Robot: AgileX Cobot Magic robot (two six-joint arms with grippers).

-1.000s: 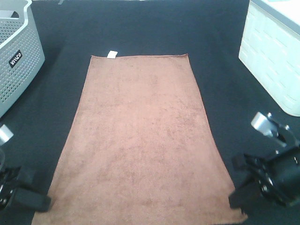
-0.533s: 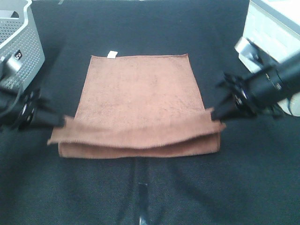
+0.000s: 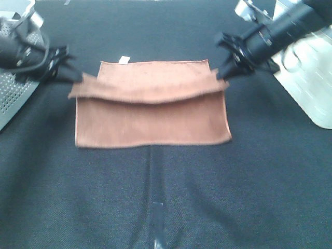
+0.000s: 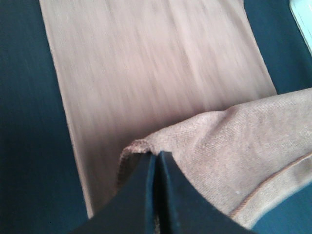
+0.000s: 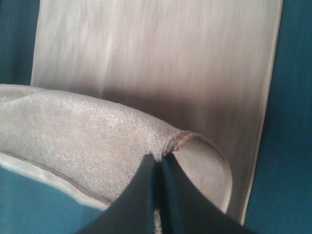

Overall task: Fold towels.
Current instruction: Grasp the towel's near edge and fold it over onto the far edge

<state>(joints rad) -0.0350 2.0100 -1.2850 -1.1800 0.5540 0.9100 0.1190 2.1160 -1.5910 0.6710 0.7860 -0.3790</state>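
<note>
In the last half second both arms have swept the lifted edge back. The left end effector [image 3: 74, 78] and right end effector [image 3: 222, 75], each pressed together on a corner, hold the reddish-brown rectangular terry towel [image 3: 155, 116] doubled on the black worktop [image 3: 155, 197]. Its far edge, with the small white tag [image 3: 124, 59], lies just beyond both.

**Black arms, silver wrist cylinders**

Both arms are black. The left gripper [image 3: 77, 78] and right gripper [image 3: 223, 74] end in slim matte black fingers [image 4: 141, 195] that taper to wedge points. Each arm carries a silver-grey cylinder [image 3: 248, 8] behind its gripper. A black cable [image 3: 45, 49] loops beside the left one. Blur hides finer detail.
</note>
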